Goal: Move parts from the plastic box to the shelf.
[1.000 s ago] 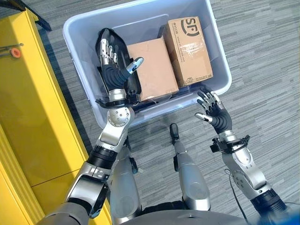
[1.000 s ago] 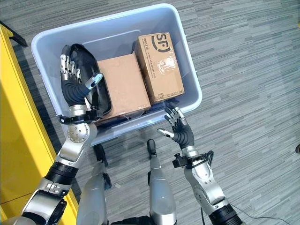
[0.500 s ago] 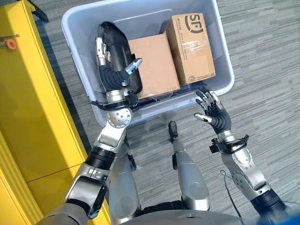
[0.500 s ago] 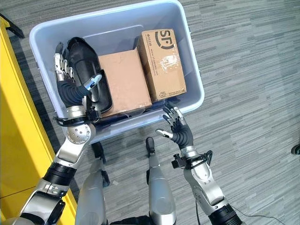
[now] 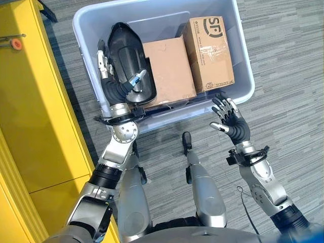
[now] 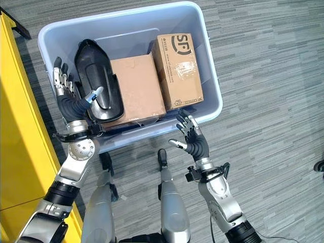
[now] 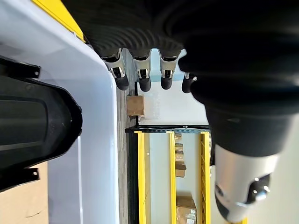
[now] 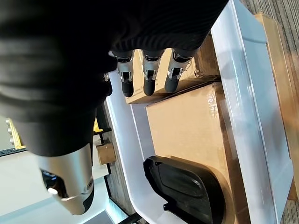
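Warehouse or stockroom setting: yellow steel racking [image 7: 172, 177] holding cardboard cartons [image 7: 184, 201], grey carpet-tile floor [image 5: 283, 61], pale blue plastic tote [image 5: 237, 40] sitting alongside.

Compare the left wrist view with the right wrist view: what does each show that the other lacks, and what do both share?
Left wrist view alone: the open left hand over the plastic box's rim, and yellow shelf uprights holding small cartons in the distance.

Right wrist view alone: the open right hand outside the box's near wall, and two cardboard boxes, a wide plain one and a narrower one.

Both show the black moulded part lying in the box, and a small carton on the floor beyond.
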Motion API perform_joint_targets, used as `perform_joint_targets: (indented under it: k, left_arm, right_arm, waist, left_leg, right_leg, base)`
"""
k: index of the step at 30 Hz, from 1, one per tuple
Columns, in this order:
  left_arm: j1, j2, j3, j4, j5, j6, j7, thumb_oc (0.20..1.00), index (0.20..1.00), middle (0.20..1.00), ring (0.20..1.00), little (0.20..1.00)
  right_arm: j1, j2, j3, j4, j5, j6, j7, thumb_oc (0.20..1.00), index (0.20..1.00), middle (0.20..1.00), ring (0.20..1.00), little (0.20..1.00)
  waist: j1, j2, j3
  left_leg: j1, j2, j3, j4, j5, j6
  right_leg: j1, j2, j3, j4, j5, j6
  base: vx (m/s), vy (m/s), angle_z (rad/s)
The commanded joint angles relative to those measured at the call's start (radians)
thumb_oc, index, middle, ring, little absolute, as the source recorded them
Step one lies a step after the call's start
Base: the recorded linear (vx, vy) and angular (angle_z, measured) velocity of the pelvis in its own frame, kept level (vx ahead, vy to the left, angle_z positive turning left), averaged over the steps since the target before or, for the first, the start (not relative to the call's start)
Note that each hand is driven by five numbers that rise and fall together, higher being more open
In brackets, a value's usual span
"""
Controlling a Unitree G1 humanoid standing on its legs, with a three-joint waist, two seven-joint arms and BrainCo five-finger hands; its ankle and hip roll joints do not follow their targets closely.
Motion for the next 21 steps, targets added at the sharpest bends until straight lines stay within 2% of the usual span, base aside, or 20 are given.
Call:
perform_joint_targets:
  k: [1,21]
  left_arm:
    - [-0.039,0.010,0.045,0.031,0.020,-0.036,0.011,1.000,1.000,1.000,1.000,1.000]
    - [-0.012,0.004,0.041,0.068,-0.007,-0.026,0.008,1.000,1.000,1.000,1.000,1.000]
  right_arm:
    - [-0.002,-0.057,-0.046,-0.042,0.001,-0.062,0.009,1.000,1.000,1.000,1.000,1.000]
    - [0.006,-0.059,-0.045,-0.045,0.010,-0.063,-0.005,1.000,1.000,1.000,1.000,1.000]
  waist:
    - [0.010,-0.014,-0.049]
    - [0.017,-0.022,-0.030]
  left_leg:
    - [0.005,0.050,-0.043,0.061,-0.018,-0.044]
    - [-0.028,0.044,-0.061,0.063,-0.018,-0.037]
  right_leg:
    - [-0.035,-0.031,-0.009,0.090,0.018,0.018]
    - [-0.052,-0.029,-0.010,0.090,0.018,0.017]
  base:
    - [0.00,0.000,0.00]
    - [0.00,0.000,0.00]
